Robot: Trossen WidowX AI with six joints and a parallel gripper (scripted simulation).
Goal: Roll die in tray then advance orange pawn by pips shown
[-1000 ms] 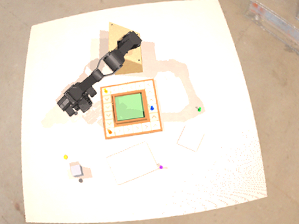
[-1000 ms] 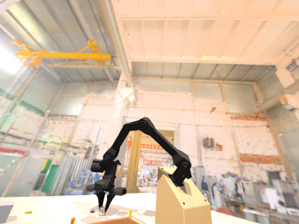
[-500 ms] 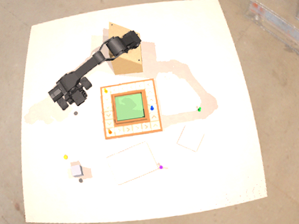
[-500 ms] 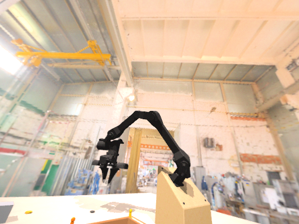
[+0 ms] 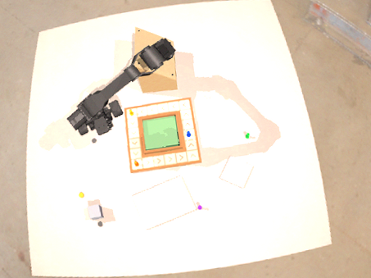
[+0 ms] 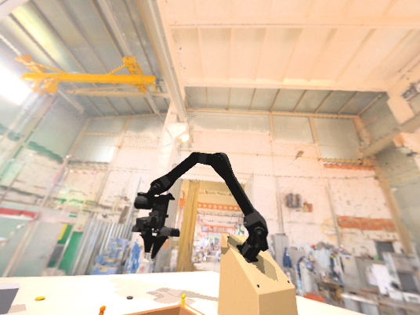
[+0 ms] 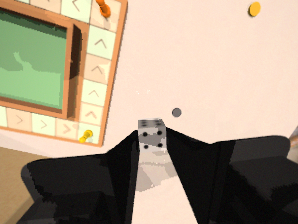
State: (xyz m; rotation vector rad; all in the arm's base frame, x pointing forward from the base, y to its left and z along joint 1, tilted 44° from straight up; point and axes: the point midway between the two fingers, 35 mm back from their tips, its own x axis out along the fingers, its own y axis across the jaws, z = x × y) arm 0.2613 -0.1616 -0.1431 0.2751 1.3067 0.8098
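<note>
My gripper (image 7: 151, 132) (image 6: 152, 255) is shut on the grey die (image 7: 152, 135) and holds it well above the table, left of the board's upper left corner in the top view. The face turned to the wrist camera shows black pips; the die is hidden in the top view. The orange pawn (image 5: 136, 163) (image 7: 104, 8) (image 6: 102, 309) stands on the board's lower left corner square in the top view. The board (image 5: 166, 167) has arrows on its squares. The tray (image 5: 160, 132) (image 7: 30, 65) in its middle has a green floor and a wooden rim, with nothing in it.
A yellow pawn (image 5: 131, 113) (image 7: 86, 136) and a blue pawn (image 5: 188, 134) stand on the board. Around it are a green pawn (image 5: 247, 135), a purple piece (image 5: 199, 207), a yellow disc (image 5: 81, 195) (image 7: 254, 9), a grey block (image 5: 95, 211) and dark discs (image 5: 94, 140) (image 5: 100, 224).
</note>
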